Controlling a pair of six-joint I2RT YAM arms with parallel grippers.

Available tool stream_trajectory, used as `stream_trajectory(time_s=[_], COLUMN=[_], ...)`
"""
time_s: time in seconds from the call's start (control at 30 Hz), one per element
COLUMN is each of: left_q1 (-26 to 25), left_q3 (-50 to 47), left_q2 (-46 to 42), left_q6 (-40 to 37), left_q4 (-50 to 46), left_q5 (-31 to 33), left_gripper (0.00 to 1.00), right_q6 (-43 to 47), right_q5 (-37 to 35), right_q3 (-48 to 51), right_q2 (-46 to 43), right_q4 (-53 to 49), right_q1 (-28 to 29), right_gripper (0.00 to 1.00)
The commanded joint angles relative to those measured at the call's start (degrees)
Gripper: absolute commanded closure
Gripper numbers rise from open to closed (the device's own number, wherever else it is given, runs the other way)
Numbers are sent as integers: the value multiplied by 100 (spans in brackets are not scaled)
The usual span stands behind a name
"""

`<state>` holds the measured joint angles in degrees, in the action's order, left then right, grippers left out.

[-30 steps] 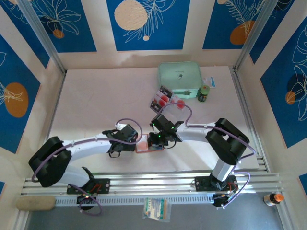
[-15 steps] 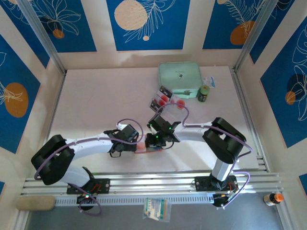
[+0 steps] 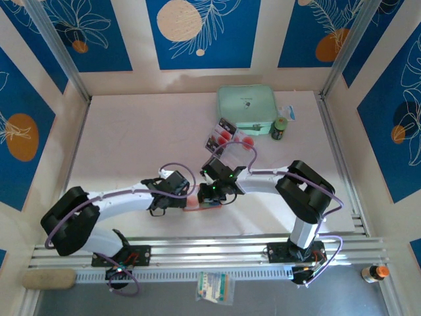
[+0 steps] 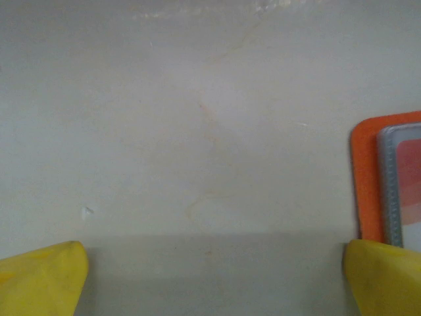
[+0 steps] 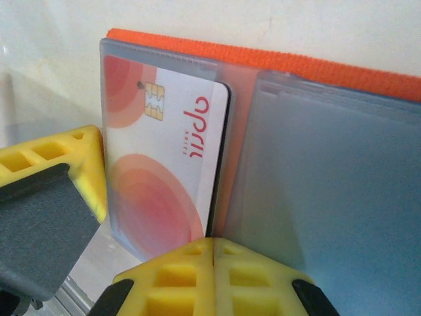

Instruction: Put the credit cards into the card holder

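Note:
The orange-red card holder (image 5: 283, 62) lies open on the table, its clear sleeves facing up. One credit card (image 5: 168, 138), pale with red circles and a chip, sits inside the left sleeve. My right gripper (image 5: 214, 245) is shut, its tips against the holder at that card's inner edge; nothing shows between the fingers. In the top view it (image 3: 210, 195) covers most of the holder (image 3: 195, 205). My left gripper (image 4: 210, 280) is open just left of the holder (image 4: 366, 184), on bare table. More credit cards (image 3: 222, 136) lie farther back in a clear tray.
A mint-green case (image 3: 247, 105) and a small green jar (image 3: 280, 128) stand at the back right. One left-gripper finger (image 5: 56, 191) sits close beside the holder's left edge. On the front rail lie a packet (image 3: 214, 288), a sponge (image 3: 47, 279) and a small bottle (image 3: 376, 271).
The right gripper has edged a little left over the card holder, hiding more of it. The left arm has barely moved.

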<state>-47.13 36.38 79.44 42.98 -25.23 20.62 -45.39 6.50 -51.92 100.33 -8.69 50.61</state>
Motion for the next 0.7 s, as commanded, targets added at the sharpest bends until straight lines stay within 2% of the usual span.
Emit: stream_trajectory(time_s=[0.0,0.13,0.33,0.47,0.67], left_q1=[60,90,139,143,147], left_q3=[178,288,388,422,475], left_q2=[-333,-727,-1268,-1503,-1348], left_q6=[-82,-61,-131,-184,-130], left_q4=[-271,-531,-628,-465,48], left_q5=[166,396,419,250,-260], left_gripper=[0,0,0,0,0], right_q6=[70,159,442,707,1150], right_q5=[119,-49,-305,-448,-404], right_q3=[-119,-134,-73,0,77], right_q2=[-248,-632,-1195,-1464,-1509], right_q4=[-326,-626,-998,-1183,-1302], right_q1=[-45,-163,-460,-780,-1208], right_gripper=[100,96,93,91,89])
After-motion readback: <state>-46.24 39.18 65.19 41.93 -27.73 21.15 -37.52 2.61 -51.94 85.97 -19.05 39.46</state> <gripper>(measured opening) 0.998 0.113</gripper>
